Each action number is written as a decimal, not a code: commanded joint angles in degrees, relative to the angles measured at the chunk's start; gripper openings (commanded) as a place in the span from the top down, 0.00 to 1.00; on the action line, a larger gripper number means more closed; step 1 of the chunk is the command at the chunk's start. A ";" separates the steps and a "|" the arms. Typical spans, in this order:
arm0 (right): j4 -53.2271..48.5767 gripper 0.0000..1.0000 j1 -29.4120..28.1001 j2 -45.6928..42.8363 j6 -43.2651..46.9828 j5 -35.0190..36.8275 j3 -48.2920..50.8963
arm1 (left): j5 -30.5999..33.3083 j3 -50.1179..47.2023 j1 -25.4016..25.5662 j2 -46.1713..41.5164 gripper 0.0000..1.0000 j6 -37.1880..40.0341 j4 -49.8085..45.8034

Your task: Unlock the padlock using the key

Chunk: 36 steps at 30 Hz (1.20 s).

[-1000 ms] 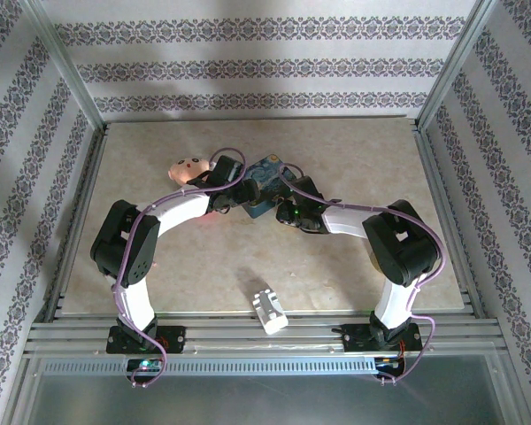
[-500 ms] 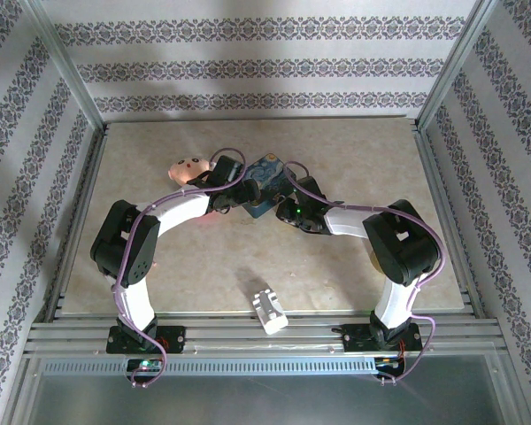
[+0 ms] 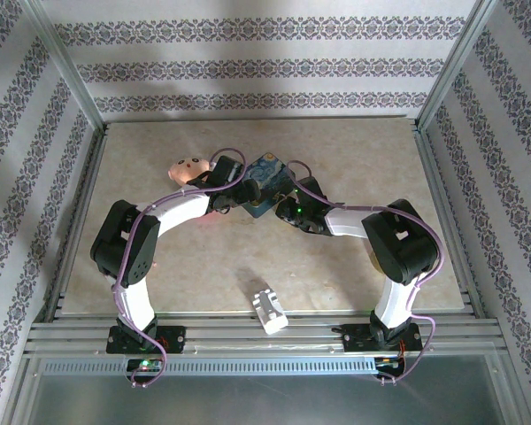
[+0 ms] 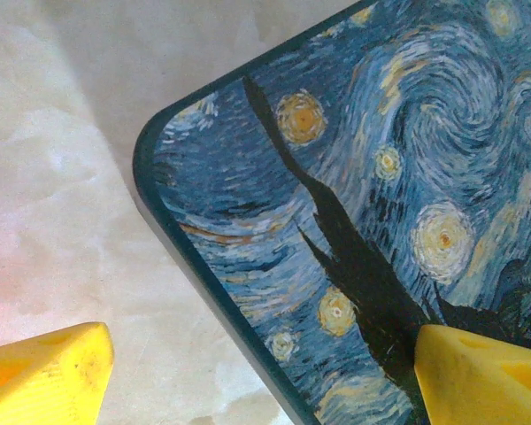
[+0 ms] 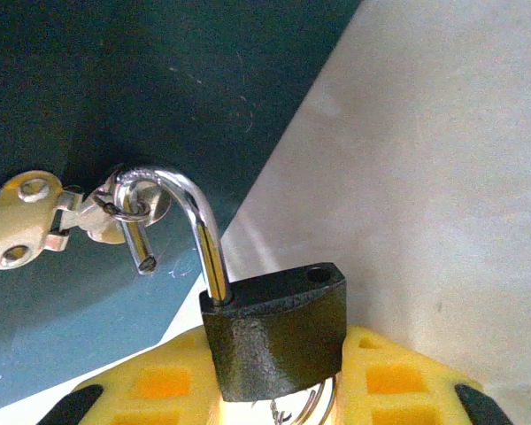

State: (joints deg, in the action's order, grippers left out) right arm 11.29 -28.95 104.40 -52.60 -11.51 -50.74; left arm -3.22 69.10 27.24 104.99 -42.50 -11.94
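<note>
Both arms elbowed inward, meeting at blue tin (image 3: 267, 170), mid-table. Left gripper (image 4: 261, 376) pads wide apart, straddling a tin corner. Right gripper (image 5: 274, 390) clamped on padlock (image 5: 274, 332) body at tin's right edge. Shackle (image 5: 173, 190) free end out, hooked through hasp (image 5: 35, 221).

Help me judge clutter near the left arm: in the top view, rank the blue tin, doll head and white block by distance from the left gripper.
1. Blue tin, its corner beneath the left gripper.
2. Doll head, to its left.
3. White block, near the front edge.
</note>
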 commanded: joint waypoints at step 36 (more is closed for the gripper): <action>15.50 1.00 1.24 5.17 -9.35 -0.01 3.72 | -0.52 -3.52 -1.06 1.31 0.12 -0.13 -4.03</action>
State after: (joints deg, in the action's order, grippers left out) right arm 22.15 -27.86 105.97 -60.69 -13.39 -47.42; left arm -4.49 68.07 26.98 104.99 -42.92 -9.98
